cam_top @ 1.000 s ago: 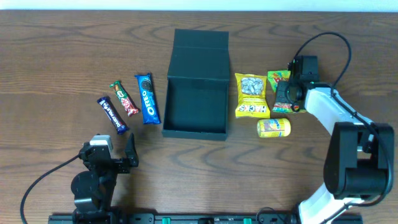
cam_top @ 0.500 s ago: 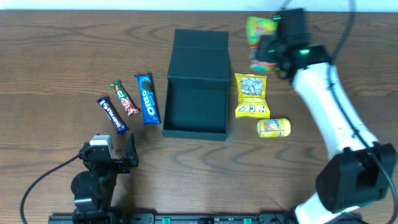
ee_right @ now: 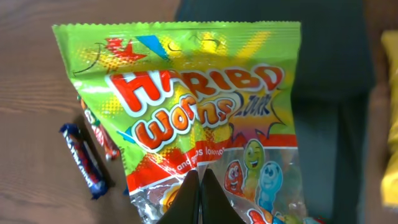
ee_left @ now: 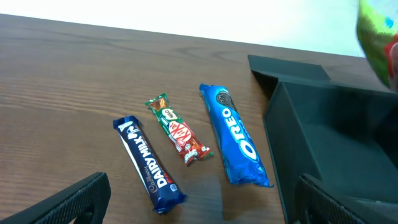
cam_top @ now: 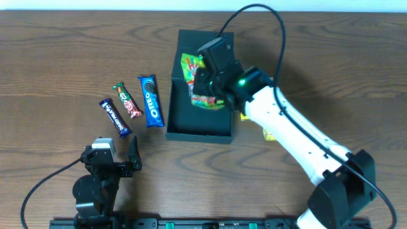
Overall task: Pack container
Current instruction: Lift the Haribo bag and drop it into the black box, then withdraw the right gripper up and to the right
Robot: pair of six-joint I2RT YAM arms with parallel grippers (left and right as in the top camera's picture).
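Note:
The container (cam_top: 191,121) is a dark teal-black open box at the table's middle, its lid flap lying behind it; it also shows in the left wrist view (ee_left: 336,143) and in the right wrist view (ee_right: 336,68). My right gripper (cam_top: 206,83) is shut on a green Haribo Worms bag (cam_top: 194,79) and holds it above the container's opening; the bag fills the right wrist view (ee_right: 199,106). My left gripper (cam_top: 111,159) is open and empty near the front edge, its fingers low in the left wrist view (ee_left: 199,205).
Left of the container lie an Oreo bar (cam_top: 151,100), a KitKat bar (cam_top: 127,100) and a Dairy Milk bar (cam_top: 115,117). A yellow snack packet (cam_top: 243,116) and a yellow pack (cam_top: 269,135) are mostly hidden under my right arm.
My right gripper lifted the Haribo bag from the table's right side, swung it back and then left, and now holds it over the container. The left arm has not moved.

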